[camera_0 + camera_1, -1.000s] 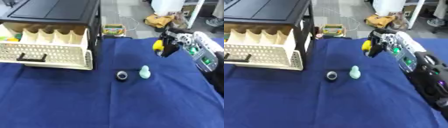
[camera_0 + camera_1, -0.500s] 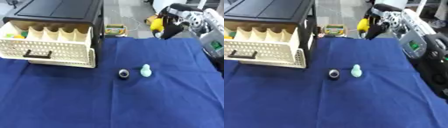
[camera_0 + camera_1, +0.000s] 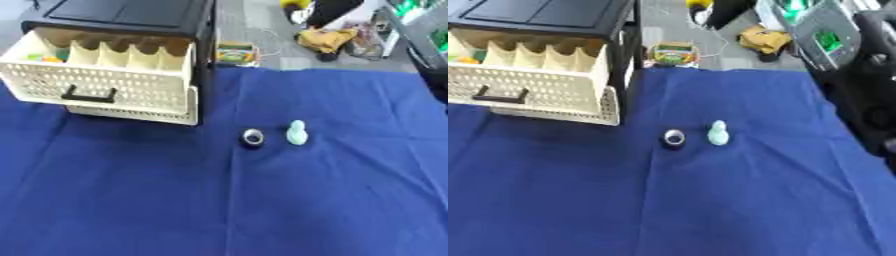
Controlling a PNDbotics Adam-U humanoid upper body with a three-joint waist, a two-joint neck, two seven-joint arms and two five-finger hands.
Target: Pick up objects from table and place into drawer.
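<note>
My right hand (image 3: 328, 10) is raised at the top edge, beyond the table's far side, dark and blurred. Its fingers are curled on a yellow object (image 3: 293, 4), of which only part shows. A cream perforated drawer (image 3: 105, 87) stands pulled out of the black cabinet (image 3: 131, 15) at the far left, with green and orange things (image 3: 48, 55) in its left end. On the blue cloth (image 3: 219, 200) lie a small black round object (image 3: 253, 137) and, just to its right, a pale green figure (image 3: 297, 132). My left hand shows in neither view.
My right forearm with green lights (image 3: 824, 35) fills the upper right. Behind the table, on the floor, lie a colourful box (image 3: 234, 52) and a yellow-brown bundle (image 3: 325, 39). The cabinet's tall front edge stands right of the drawer.
My right hand has lifted the yellow object higher and carried it leftward to the top edge. The two small objects on the cloth have stayed put.
</note>
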